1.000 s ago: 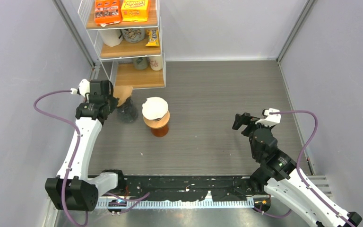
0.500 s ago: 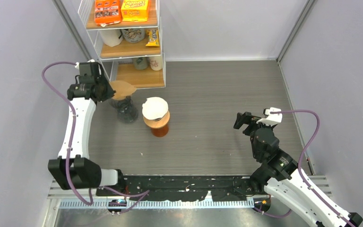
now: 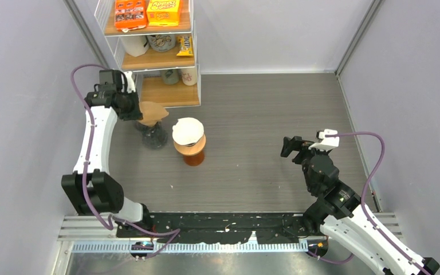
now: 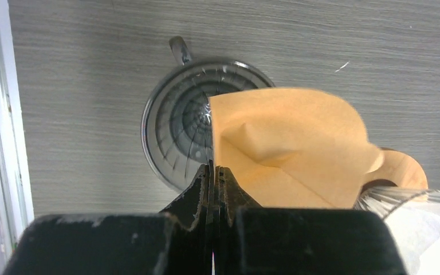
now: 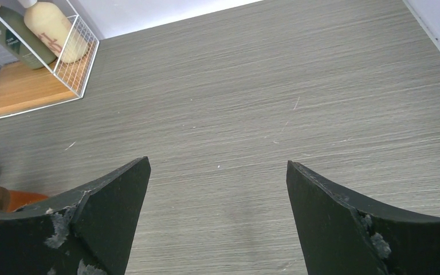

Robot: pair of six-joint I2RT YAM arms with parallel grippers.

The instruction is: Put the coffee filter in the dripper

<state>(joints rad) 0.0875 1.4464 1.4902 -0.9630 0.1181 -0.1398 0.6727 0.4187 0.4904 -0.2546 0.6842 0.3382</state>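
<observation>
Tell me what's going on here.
The left tool is shut on a brown paper coffee filter and holds it over the clear dripper. The filter is not yet seated in it. The right tool is open and holds nothing, hovering over the table off to the side.

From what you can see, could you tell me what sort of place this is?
Probably a robot test cell staged as a coffee corner: plain walls, snack shelf, dripper, filter.

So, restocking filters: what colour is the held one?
Light brown coffee filter, clearest in the left wrist view.
</observation>
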